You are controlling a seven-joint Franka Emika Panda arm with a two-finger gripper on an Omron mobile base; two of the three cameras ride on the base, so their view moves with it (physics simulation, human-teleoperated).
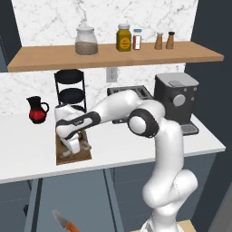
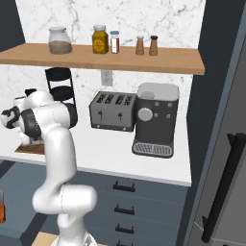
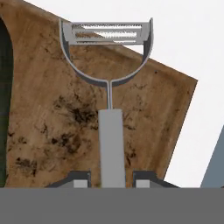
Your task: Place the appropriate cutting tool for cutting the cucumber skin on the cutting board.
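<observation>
The grey metal peeler, the cutting tool (image 3: 111, 131), lies flat on the dark brown cutting board (image 3: 48, 131), its forked head reaching over the board's far edge. My gripper (image 3: 111, 180) straddles the handle's near end, and narrow gaps show between each fingertip and the handle, so the jaws stand slightly open. A dark green strip at the left edge is the cucumber (image 3: 3, 87). In the left base view the gripper (image 1: 74, 146) points down onto the board (image 1: 72, 157) at the counter's front. The board's corner (image 2: 26, 148) shows past my arm in the right base view.
A red jug (image 1: 37, 110) and a black tiered stand (image 1: 69, 90) stand behind the board. The toaster (image 2: 113, 111) and coffee machine (image 2: 156, 117) are to the right. An orange-handled knife (image 1: 64, 221) lies in the open drawer. A shelf (image 1: 113, 56) with jars hangs overhead.
</observation>
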